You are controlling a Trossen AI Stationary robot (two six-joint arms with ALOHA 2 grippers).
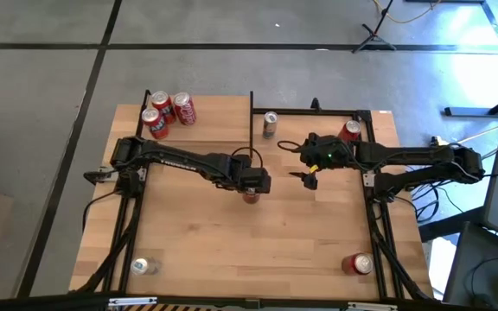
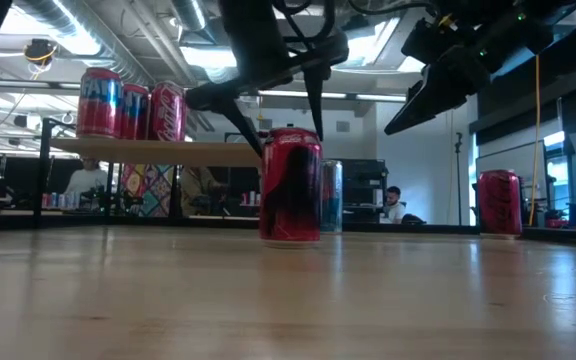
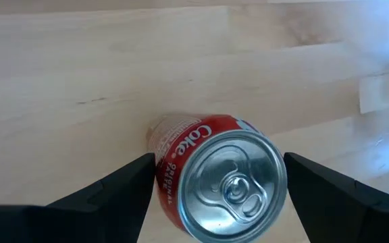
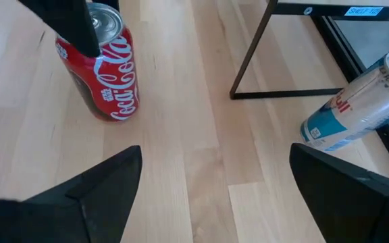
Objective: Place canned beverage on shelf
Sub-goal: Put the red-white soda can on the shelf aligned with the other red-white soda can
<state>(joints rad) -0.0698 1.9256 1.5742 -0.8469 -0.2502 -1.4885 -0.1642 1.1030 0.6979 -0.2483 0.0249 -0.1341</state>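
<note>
A red Coke can stands upright on the table's middle. My left gripper hangs over it, pointing steeply down and open. Its fingers stand on either side of the can's top, and I see no touch. The shelf is a light-wood board on black posts at the far left; three red cans stand on it. My right gripper waits open above the table, to the right of the Coke can.
A silver-blue can stands at the far middle by a black frame post. A red can sits at the far right. Another red can is at the near right and a silver one at the near left.
</note>
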